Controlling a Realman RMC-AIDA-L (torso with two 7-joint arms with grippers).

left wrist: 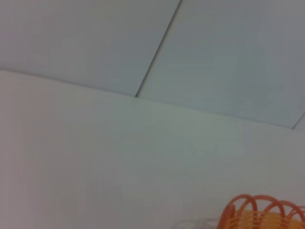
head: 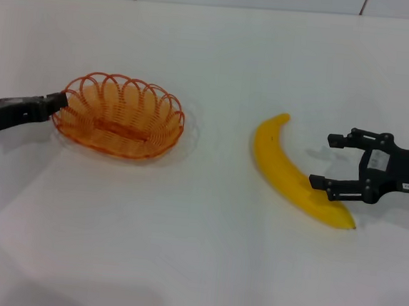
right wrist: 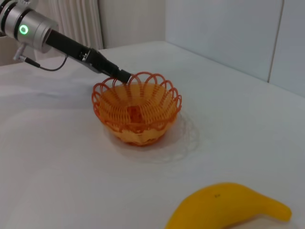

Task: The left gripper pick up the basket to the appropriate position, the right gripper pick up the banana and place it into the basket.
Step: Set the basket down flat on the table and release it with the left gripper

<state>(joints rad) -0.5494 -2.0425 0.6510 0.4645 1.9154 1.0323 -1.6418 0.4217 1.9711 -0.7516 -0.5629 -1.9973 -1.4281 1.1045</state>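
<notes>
My left hand point(head: 60, 99) pinches the basket point(head: 119, 115) rim thinly, so it may tip; my open right hand point(head: 329, 164) could nudge the banana point(head: 295, 177) sideways on the surface point(head: 181, 251).

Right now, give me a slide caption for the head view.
Left gripper at basket rim; open right gripper over banana's edge.

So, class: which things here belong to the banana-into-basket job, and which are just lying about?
Job:
orange wire basket
yellow curved banana
left gripper, at the basket's rim
right gripper, open above the banana's edge

Lying about:
nothing; only the white table
</notes>
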